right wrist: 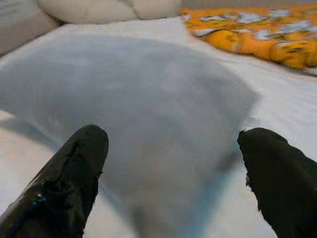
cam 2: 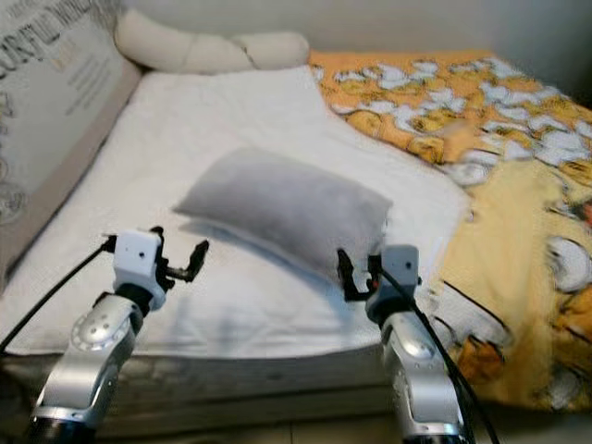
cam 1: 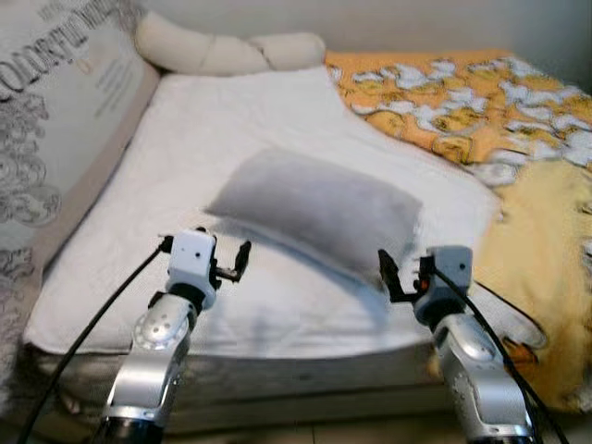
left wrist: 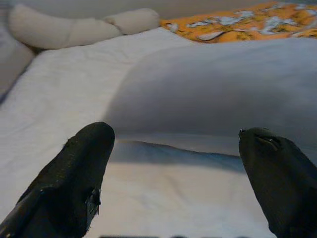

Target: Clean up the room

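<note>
Left hand [cam 1: 239,262]: up front on its silver arm, fingers spread wide and grasping nothing, hovering over the near part of the white sheet, just short of the pillow's near-left corner.
Right hand [cam 1: 396,275]: also raised, fingers parted and empty, right at the pillow's near-right end; whether a fingertip touches the fabric, cannot tell.
Grey pillow [cam 1: 314,211]: lying flat in the middle of the bed, set at a slant, between the two hands and a little beyond them.
White sheet [cam 1: 231,139]: covers the left and middle of the bed, under the pillow.
Orange blanket [cam 1: 481,102]: patterned with white shapes, spread over the right side and hanging down the bed's near-right edge.
Cream bolster [cam 1: 222,51]: long and curved, at the far end against the wall.
Printed cushion [cam 1: 55,120]: big, lettered, propped up along the left side of the bed.
</note>
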`<state>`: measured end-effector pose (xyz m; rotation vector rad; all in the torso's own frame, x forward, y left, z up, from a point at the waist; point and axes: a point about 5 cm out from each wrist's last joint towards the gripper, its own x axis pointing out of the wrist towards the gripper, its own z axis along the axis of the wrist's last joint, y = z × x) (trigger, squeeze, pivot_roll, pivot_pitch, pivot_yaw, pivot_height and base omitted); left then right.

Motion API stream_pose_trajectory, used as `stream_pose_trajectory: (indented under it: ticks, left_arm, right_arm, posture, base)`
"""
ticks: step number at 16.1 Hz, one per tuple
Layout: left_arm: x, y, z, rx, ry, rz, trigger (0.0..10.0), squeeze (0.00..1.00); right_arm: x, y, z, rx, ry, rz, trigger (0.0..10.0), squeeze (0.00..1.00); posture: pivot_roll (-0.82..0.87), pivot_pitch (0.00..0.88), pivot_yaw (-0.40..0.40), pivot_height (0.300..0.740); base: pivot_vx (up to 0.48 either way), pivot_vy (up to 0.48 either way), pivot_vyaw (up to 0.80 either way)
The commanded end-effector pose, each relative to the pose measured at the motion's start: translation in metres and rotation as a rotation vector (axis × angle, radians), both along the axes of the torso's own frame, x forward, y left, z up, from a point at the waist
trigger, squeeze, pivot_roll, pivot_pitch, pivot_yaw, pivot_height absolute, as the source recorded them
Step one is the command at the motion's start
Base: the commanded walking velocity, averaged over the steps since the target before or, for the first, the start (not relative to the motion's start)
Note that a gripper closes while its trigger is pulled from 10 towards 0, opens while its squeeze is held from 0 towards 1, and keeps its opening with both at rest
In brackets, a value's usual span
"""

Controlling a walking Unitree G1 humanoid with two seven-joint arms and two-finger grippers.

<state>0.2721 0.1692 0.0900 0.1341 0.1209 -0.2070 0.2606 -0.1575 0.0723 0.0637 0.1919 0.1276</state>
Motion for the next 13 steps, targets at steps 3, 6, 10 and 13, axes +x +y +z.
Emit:
stream_pose_trajectory:
  ticks: [3,6,10,13]
  left_arm:
    - [-0.0005,0.0066,0.002,0.004,-0.012,0.029,10.0,0.0]
    - [-0.0047,0.0087,0.0015,-0.001,-0.012,0.049,10.0,0.0]
    - [-0.0075,0.0068,0.0006,0.002,-0.004,0.04,10.0,0.0]
    - [-0.0059,0.0057,0.0017,0.008,-0.008,0.027,10.0,0.0]
  right_arm:
    - [0.0019,0.0061,0.0049,-0.014,-0.023,0.048,10.0,0.0]
    - [0.0032,0.0095,0.0073,-0.049,-0.029,0.113,10.0,0.0]
    - [0.0024,0.0047,0.0025,-0.031,0.001,0.077,10.0,0.0]
    - [0.0032,0.0026,0.0027,-0.05,-0.002,0.074,10.0,0.0]
  posture:
    - [0.07,0.0,0.016,0.74]
    - [0.08,0.0,0.0,0.74]
    - [0.08,0.0,-0.001,0.74]
    - [0.08,0.0,0.015,0.74]
  base:
    - [0.337,0.0,0.0]
    - [0.337,0.0,0.53]
    - [0.336,0.0,0.2]
    - [0.216,0.0,0.0]
